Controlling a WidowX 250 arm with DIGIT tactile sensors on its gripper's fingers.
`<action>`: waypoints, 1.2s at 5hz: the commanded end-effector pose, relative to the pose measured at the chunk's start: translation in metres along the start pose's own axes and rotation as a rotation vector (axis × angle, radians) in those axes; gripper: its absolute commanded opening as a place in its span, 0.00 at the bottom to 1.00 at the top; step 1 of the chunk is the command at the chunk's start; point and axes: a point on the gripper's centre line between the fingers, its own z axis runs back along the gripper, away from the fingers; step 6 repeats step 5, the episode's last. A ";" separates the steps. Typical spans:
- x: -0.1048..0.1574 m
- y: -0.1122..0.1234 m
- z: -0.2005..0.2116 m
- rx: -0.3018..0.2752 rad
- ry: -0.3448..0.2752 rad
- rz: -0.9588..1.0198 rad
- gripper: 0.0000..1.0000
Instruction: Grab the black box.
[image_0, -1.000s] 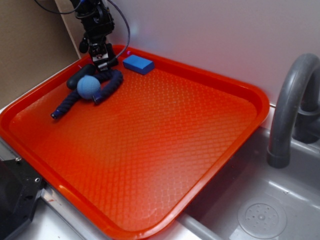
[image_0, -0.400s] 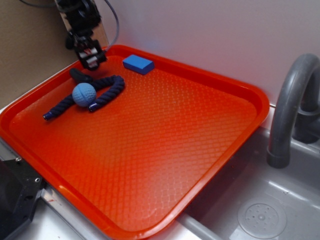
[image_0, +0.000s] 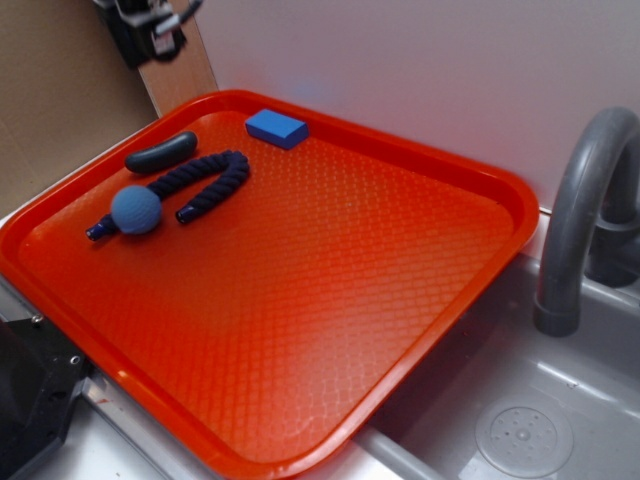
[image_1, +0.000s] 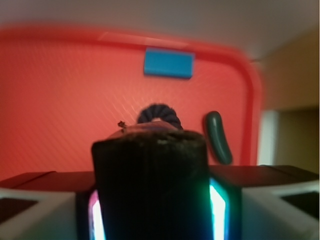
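Pincer (image_0: 150, 35) high at the top left corner of the exterior view, above and behind the far left rim of the red tray (image_0: 480, 170), only partly in frame. In the wrist view, black box (image_1: 150, 185) pinched between the two pincer fingers (image_1: 95, 220), filling the lower middle of the picture, matte and dark with a rough top edge, a lit strip on each side where the pads press against it; box clear of the tray, held up in the air. In the exterior view the box itself too small and too close to the picture's edge to make out. Down on the tray, blue block (image_0: 276, 128) flat near the far rim, apart from everything else. Dark grey capsule-shaped piece (image_0: 160, 152) lying near the left rim, just beside the bend of a dark blue rope (image_0: 205, 180); touching or not, cannot tell. Rope curved like a hook, one end toward the tray's middle, the other running out toward the left rim. Blue ball (image_0: 136, 209) resting against the rope's long leg near its left end. Right of the tray, a grey sink (image_0: 560, 410) with a round drain and a curved grey faucet (image_0: 580, 210). Wrist view blurred, tray surface, block, rope bend and capsule all visible beyond the held box.
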 end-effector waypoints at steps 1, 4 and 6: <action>0.000 -0.027 0.034 -0.004 -0.042 0.169 0.00; 0.000 -0.024 0.015 -0.085 -0.006 0.154 0.00; 0.008 -0.021 0.006 -0.083 -0.010 0.162 0.00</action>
